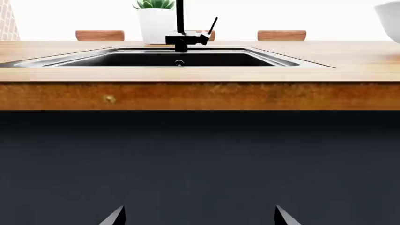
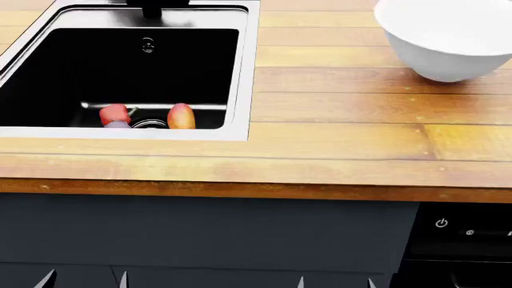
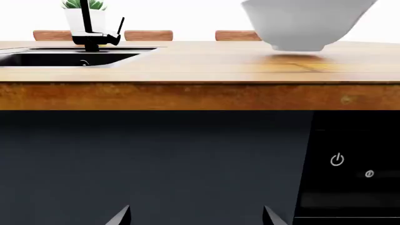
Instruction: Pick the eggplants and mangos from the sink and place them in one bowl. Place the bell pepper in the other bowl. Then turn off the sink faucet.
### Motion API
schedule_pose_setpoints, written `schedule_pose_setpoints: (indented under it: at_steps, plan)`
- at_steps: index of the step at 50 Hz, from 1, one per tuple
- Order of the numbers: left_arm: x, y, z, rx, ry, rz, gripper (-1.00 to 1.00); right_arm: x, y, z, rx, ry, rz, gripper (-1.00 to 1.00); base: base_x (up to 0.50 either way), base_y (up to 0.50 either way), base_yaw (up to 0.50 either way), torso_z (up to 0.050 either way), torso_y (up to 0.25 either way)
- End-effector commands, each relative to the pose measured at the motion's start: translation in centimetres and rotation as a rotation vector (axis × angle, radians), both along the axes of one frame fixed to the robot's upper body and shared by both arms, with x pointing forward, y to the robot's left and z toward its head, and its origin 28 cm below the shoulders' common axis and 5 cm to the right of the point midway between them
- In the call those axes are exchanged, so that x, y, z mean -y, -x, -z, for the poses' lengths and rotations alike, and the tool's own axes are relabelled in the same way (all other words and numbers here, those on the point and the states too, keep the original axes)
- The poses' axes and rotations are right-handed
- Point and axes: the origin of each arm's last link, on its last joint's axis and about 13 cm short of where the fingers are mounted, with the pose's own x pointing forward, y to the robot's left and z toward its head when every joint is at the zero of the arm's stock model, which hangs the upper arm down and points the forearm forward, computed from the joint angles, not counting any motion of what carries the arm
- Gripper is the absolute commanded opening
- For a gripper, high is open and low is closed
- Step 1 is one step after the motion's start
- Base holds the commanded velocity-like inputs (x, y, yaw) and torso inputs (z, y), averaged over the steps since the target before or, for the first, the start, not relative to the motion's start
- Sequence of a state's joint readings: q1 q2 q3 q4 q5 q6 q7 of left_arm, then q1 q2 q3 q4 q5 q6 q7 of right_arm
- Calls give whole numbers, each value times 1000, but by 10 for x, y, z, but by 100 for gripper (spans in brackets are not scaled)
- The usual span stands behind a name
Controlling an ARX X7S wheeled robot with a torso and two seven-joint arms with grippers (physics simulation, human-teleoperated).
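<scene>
Both end effectors, left (image 2: 84, 279) and right (image 2: 336, 282), hang spread and empty below the counter (image 2: 336, 138) edge, the bell pepper (image 2: 114, 114) and mango (image 2: 181, 116) lying well above and beyond them in the sink (image 2: 244, 72), perhaps over something purple.

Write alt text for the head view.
A sink set in a wooden counter holds a red bell pepper and an orange mango near its drain. A white bowl stands on the counter to the right; both open grippers sit below the counter's front edge.
</scene>
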State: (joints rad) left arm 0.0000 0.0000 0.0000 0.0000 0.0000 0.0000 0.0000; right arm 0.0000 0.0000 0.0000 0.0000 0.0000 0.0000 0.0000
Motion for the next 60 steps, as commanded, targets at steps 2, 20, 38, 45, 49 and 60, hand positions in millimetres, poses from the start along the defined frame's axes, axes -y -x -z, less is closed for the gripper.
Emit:
schedule_pose_setpoints:
  at_steps: [2, 20, 38, 45, 49, 60]
  plan:
    - [0, -1, 0, 2, 8, -3, 100, -1, 0, 1, -19, 12, 1, 100, 0, 0, 0, 0, 0]
    - [-1, 1, -2, -2, 20, 3, 100, -1, 2, 0, -5, 9, 12, 100, 0, 0, 0, 0, 0]
    - [-2, 1, -2, -5, 24, -1, 100, 0, 3, -3, 15, 32, 15, 100, 38, 262, 0, 0, 0]
    - [-2, 0, -2, -10, 31, -6, 100, -1, 2, -2, 14, 36, 11, 100, 75, 500, 0, 0, 0]
    - [-1, 0, -2, -17, 37, -5, 100, -1, 1, -2, 11, 38, 9, 100, 75, 500, 0, 0, 0]
    - [-2, 2, -4, 11, 45, 16, 100, -1, 2, -3, 6, 65, 15, 100, 125, 415, 0, 12, 0]
